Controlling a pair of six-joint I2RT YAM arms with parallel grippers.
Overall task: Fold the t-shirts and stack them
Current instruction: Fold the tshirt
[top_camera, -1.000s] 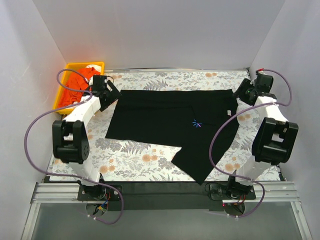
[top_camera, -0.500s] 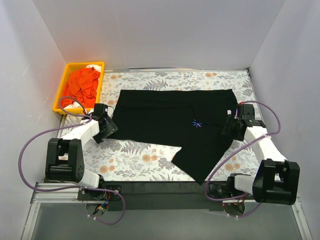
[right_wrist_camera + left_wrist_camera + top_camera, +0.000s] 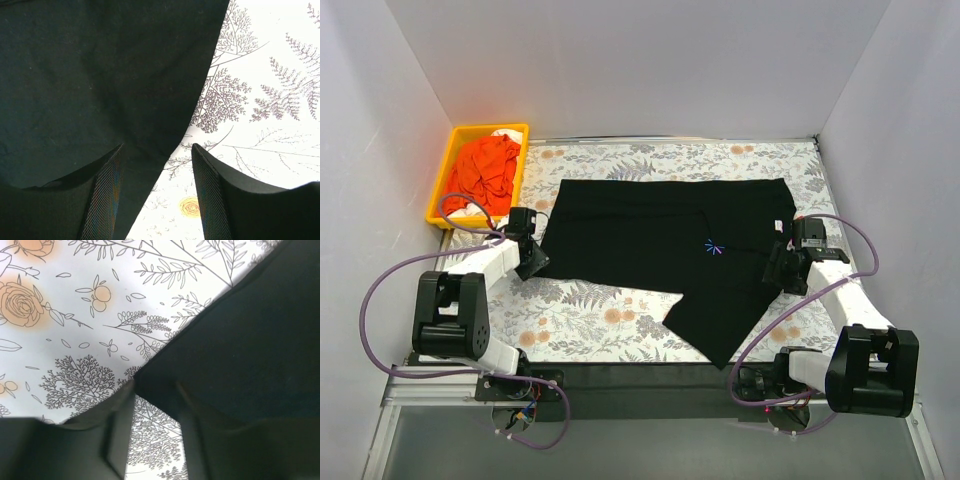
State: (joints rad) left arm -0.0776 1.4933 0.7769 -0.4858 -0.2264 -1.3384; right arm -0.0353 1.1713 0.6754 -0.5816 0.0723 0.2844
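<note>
A large black t-shirt (image 3: 650, 235) lies spread flat on the floral table, with a tiny blue starburst print (image 3: 714, 247) and a white label (image 3: 781, 225) near its right edge. One flap (image 3: 720, 315) points toward the front edge. My left gripper (image 3: 533, 262) is open and low at the shirt's left front corner. In the left wrist view its jaws (image 3: 154, 388) straddle that corner (image 3: 150, 377). My right gripper (image 3: 776, 272) is open and low at the shirt's right edge. In the right wrist view its jaws (image 3: 157, 148) straddle the edge (image 3: 185, 125).
A yellow tray (image 3: 450, 160) holding crumpled orange cloth (image 3: 485, 168) stands at the back left corner. White walls close in the table on three sides. Purple cables loop beside both arms. Bare floral tabletop (image 3: 590, 320) lies in front of the shirt.
Both grippers came from the shirt's far corners toward the near side and dropped low, the left to the left front corner, the right to the right edge. The shirt has not moved.
</note>
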